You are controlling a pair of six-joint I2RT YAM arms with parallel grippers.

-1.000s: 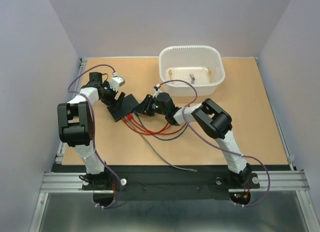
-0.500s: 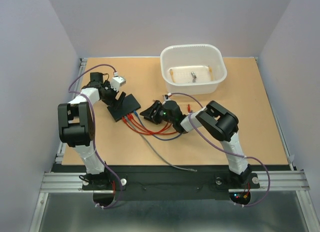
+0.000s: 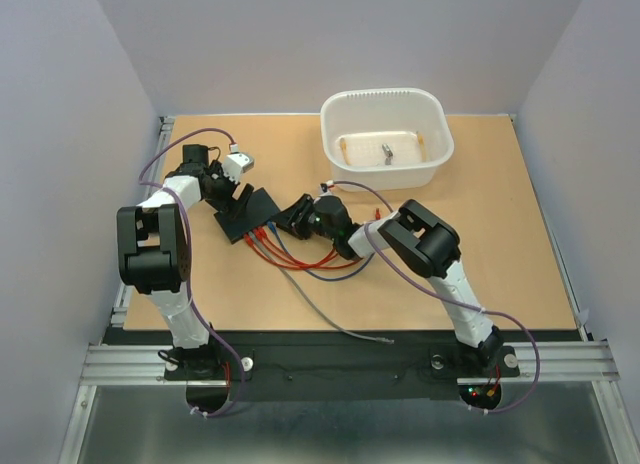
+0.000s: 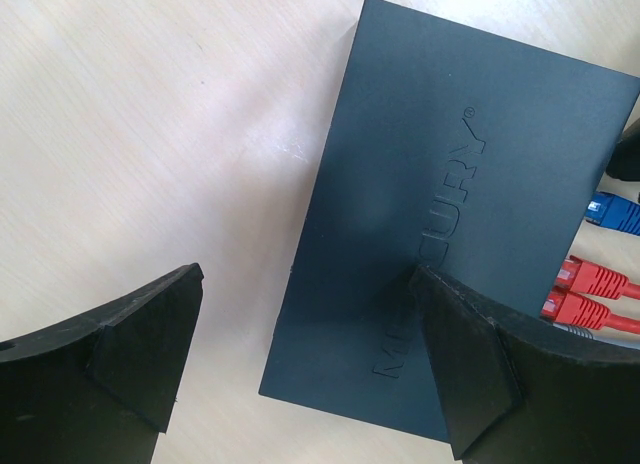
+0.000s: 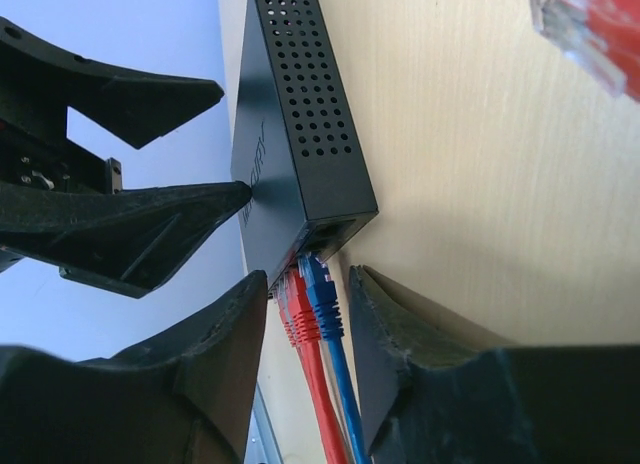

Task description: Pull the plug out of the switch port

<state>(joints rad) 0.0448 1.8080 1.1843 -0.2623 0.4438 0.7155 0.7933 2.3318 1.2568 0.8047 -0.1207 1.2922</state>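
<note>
Right gripper (image 5: 308, 282), low centre of the right wrist view: fingers set narrowly apart, flanking a blue plug (image 5: 318, 284) and the red plugs (image 5: 295, 309) beside it, with a sliver of gap showing beside the blue plug. All of these plugs are seated in ports along the near edge of the switch (image 5: 300, 134), which runs up the frame with its perforated side showing. A loose red plug (image 5: 590, 29) lies on the table at the upper right. Left gripper (image 4: 305, 274), bottom of the left wrist view: fingers spread wide, one over bare table, the other over the switch's lid, holding nothing. In the top view the switch (image 3: 248, 214) lies left of centre on the table (image 3: 500, 264), between both grippers; a white tub (image 3: 385, 109) stands at the upper middle.
</note>
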